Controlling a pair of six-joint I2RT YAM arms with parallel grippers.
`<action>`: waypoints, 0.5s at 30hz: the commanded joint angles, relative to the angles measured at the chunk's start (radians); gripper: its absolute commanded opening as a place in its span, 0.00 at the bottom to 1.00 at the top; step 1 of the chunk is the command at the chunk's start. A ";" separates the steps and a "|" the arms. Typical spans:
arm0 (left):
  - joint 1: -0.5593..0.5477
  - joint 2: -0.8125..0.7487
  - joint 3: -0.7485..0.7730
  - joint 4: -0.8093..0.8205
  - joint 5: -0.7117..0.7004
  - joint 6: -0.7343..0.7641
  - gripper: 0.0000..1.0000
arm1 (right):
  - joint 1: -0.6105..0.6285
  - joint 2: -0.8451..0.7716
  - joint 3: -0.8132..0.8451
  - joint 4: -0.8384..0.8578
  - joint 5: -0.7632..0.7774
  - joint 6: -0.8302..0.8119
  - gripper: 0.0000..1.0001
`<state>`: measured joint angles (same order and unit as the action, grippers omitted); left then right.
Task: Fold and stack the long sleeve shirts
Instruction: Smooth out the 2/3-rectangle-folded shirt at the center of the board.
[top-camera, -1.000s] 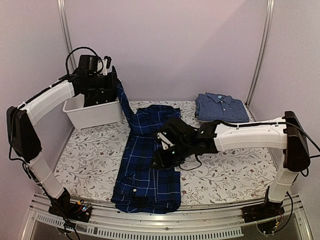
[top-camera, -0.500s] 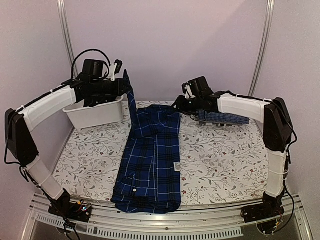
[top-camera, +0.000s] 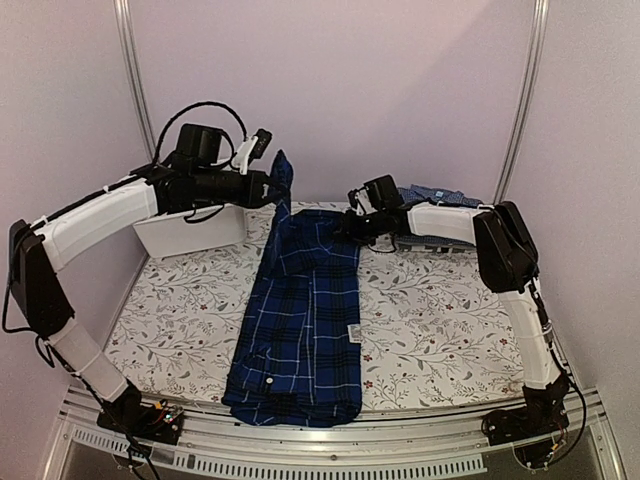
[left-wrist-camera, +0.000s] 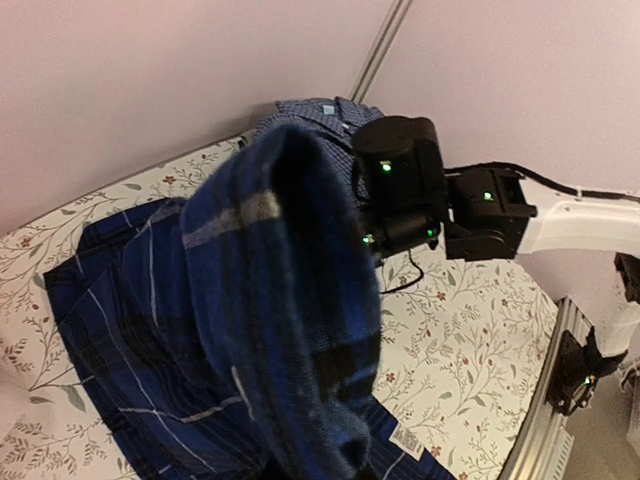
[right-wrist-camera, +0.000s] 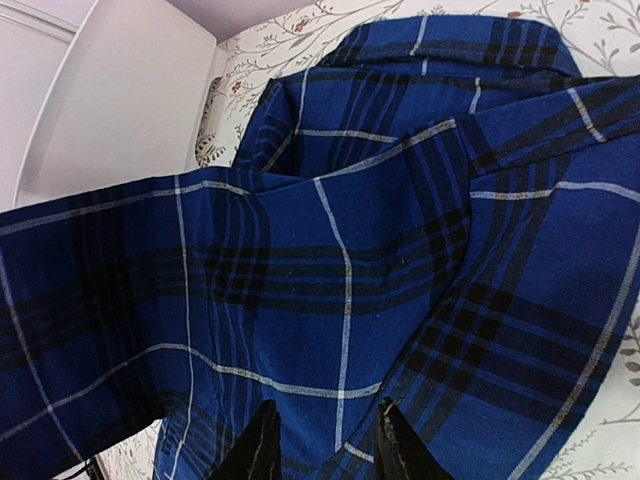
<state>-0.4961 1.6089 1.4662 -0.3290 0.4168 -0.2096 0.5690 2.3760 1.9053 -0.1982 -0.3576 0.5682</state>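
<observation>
We are seeing left gripper (top-camera: 270, 185) clenching the sleeve (top-camera: 283, 207) of the plaid shirt (top-camera: 305, 320) aloft. Right gripper (right-wrist-camera: 327, 408) is sitting at its far edge; grasping or not, we cannot tell.

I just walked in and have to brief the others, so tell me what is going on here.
Two arms are folding shirts. The left gripper is shut on what looks like a sleeve of the plaid shirt, holding it up above the table, while the rest lies flat. The right gripper sits at the shirt's far edge, jaws a little apart; whether it grips cloth is unclear. The lighter checked shirt lies folded at the far right.
</observation>
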 joint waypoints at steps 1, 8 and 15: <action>-0.063 -0.065 -0.071 -0.036 0.126 0.037 0.00 | -0.011 0.088 0.063 0.039 -0.086 0.025 0.31; -0.166 -0.141 -0.194 -0.073 0.204 0.047 0.00 | -0.050 0.189 0.102 0.038 -0.103 0.063 0.27; -0.254 -0.153 -0.298 -0.104 0.192 0.026 0.01 | -0.076 0.219 0.103 0.016 -0.086 0.078 0.26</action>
<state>-0.7113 1.4696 1.2072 -0.4049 0.6079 -0.1837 0.5121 2.5553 1.9903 -0.1635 -0.4583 0.6319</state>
